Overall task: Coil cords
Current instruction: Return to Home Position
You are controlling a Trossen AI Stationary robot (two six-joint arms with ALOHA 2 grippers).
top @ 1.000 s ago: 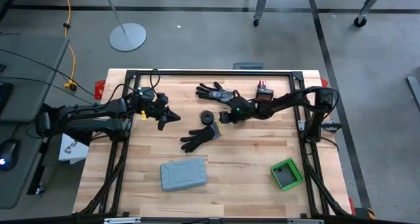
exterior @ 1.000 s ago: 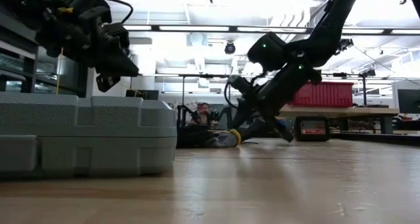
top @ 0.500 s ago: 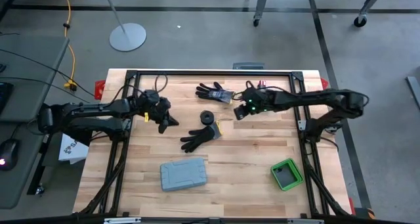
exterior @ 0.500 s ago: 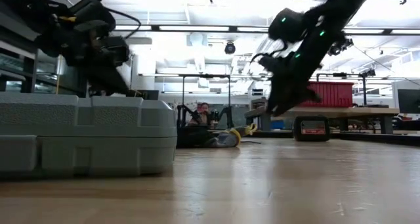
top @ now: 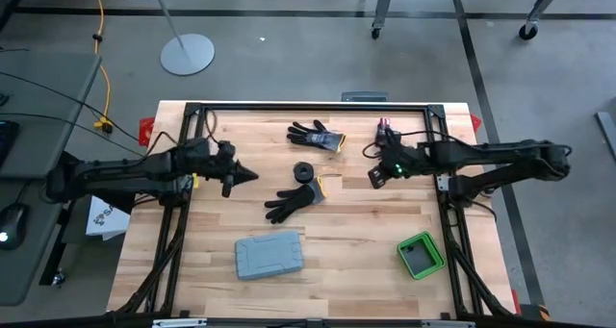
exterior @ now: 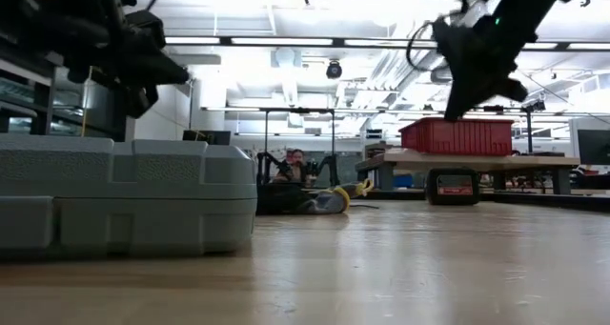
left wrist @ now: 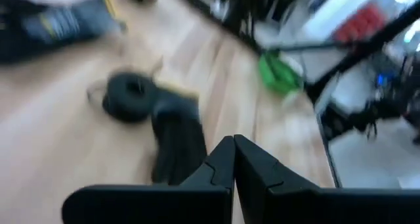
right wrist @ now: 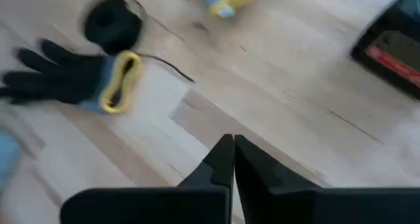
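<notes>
Overhead, cords: wound into one small black ring near the middle of the surface, between a yellow-cuffed glove and a second glove; touched by neither tool.
Overhead, left tool: held over the wood to the left of the cords, apart from them.
Overhead, right tool: held over the right half, also apart from the cords.
Overhead, other things: a grey case and a green box are set lower in the picture, well apart from the cords.
Low view, tools: both are seen raised clear of the surface, the left one above the grey case; the cords cannot be made out.
Left wrist view, left tool: closed tip to tip, nothing gripped; the cords are seen ahead, just beside a glove.
Right wrist view, right tool: likewise closed and empty; the cords are seen near the yellow-cuffed glove, with a thin dark strand lying by the cuff.
</notes>
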